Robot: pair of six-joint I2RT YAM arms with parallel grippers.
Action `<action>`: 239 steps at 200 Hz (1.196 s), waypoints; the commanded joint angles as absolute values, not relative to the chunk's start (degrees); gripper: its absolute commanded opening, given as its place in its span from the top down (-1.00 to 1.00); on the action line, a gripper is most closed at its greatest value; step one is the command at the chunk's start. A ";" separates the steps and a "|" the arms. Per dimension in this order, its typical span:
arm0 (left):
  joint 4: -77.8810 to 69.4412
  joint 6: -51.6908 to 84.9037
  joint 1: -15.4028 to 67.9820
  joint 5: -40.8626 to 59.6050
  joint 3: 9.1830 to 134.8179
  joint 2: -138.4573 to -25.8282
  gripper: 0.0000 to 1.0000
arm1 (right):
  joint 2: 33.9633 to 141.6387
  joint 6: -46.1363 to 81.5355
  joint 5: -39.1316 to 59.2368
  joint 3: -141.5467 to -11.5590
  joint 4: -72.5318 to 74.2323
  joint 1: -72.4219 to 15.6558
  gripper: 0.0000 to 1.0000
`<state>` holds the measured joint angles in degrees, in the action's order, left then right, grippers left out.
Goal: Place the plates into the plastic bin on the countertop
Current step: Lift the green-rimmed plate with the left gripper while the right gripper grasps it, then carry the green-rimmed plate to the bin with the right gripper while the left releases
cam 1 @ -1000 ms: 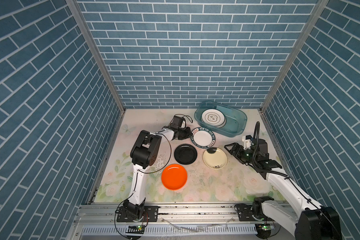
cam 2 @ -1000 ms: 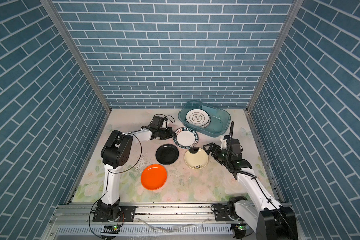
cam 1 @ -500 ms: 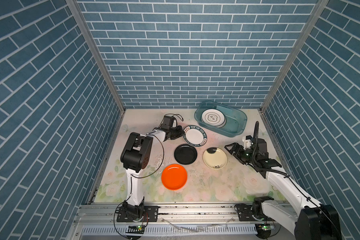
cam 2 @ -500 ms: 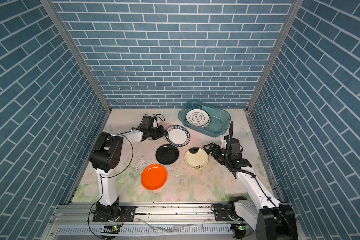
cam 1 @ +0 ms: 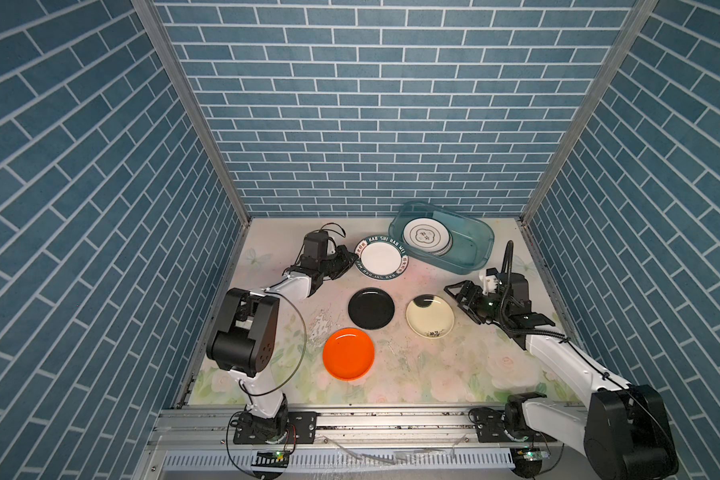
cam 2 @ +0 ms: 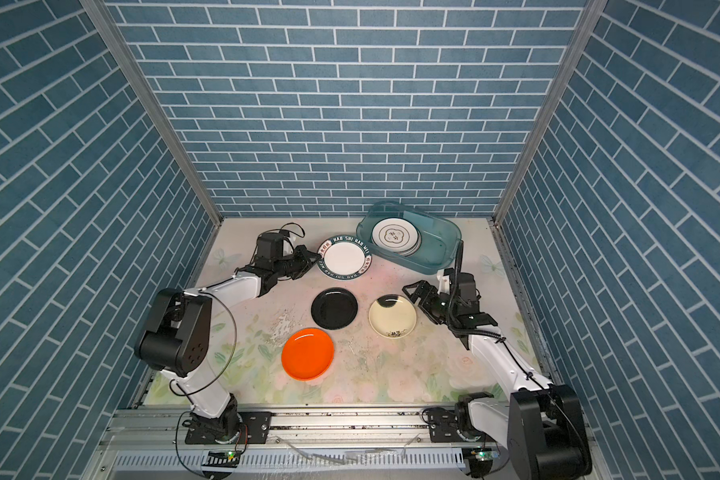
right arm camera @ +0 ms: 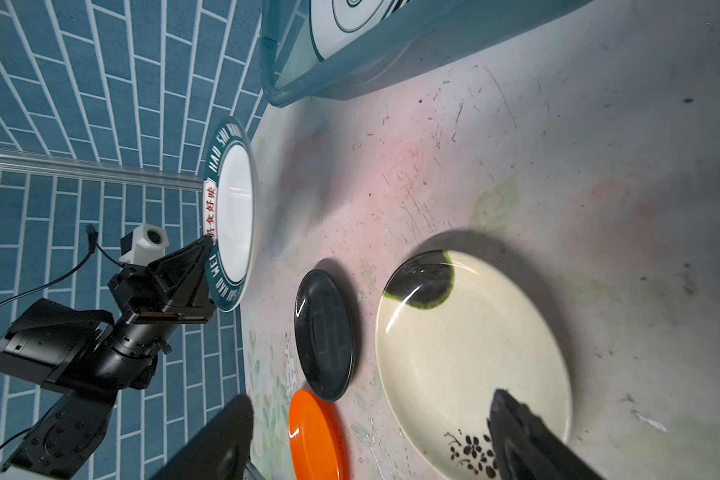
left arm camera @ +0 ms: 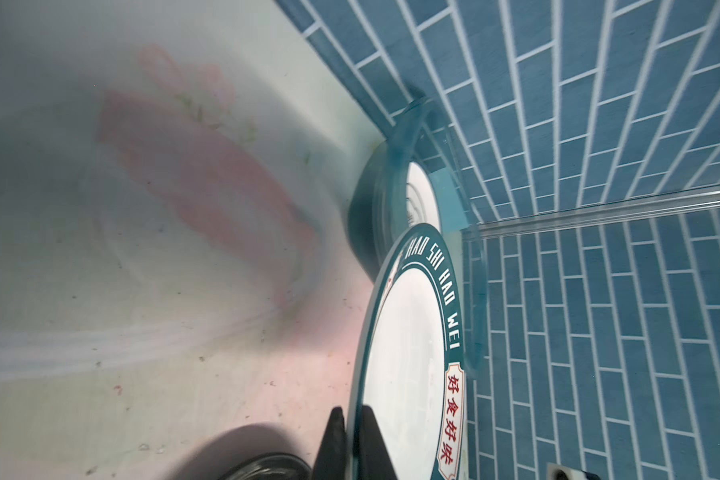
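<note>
At the back left of the countertop [cam 1: 433,365], the left gripper [cam 1: 352,262] [left arm camera: 352,419] is clamped on the left edge of a white plate with a dark green lettered rim [cam 1: 382,257] [cam 2: 345,257]. The left wrist view shows the two fingers [left arm camera: 335,419] pinching that rim from both faces. In the right wrist view the plate [right arm camera: 233,216] is clear of the surface, with a blurred shadow under it. Its far edge is close to the near left corner of the plastic bin [cam 1: 466,253] [cam 2: 437,249]. I cannot tell whether they touch.

The bin sits at the back right, and a stack of white plates [cam 1: 426,237] [cam 2: 395,237] lies in its left half.

The right gripper [cam 1: 460,297] [right arm camera: 371,432] has its jaws spread wide and holds nothing. It hangs at the right edge of the cream plate with a black blot [cam 1: 430,316] [right arm camera: 470,353]. One finger [right arm camera: 516,432] sits by the small dark flower sprig on that plate.

The black plate [cam 1: 371,308] lies flat just left of the cream one, and the orange plate [cam 1: 348,353] lies nearer the front. All three are apart from one another.
</note>
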<state>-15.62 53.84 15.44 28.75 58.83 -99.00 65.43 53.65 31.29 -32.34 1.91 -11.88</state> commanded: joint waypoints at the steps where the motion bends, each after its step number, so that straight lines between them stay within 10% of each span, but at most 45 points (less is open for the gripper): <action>1: -21.01 57.81 17.55 30.61 56.46 -95.89 1.00 | 66.93 58.17 34.03 -34.37 9.18 -12.29 -0.74; 84: -14.92 55.31 27.56 32.08 60.02 -92.69 1.00 | 74.18 58.97 32.11 -42.38 13.16 -16.33 -0.37; 214: -8.53 49.00 28.80 28.74 58.71 -86.38 1.00 | 72.59 56.37 24.52 -45.41 4.43 -20.99 1.00; 239: -6.49 46.85 28.78 27.27 58.23 -85.46 0.05 | 71.94 58.17 24.23 -44.50 4.35 -20.96 1.00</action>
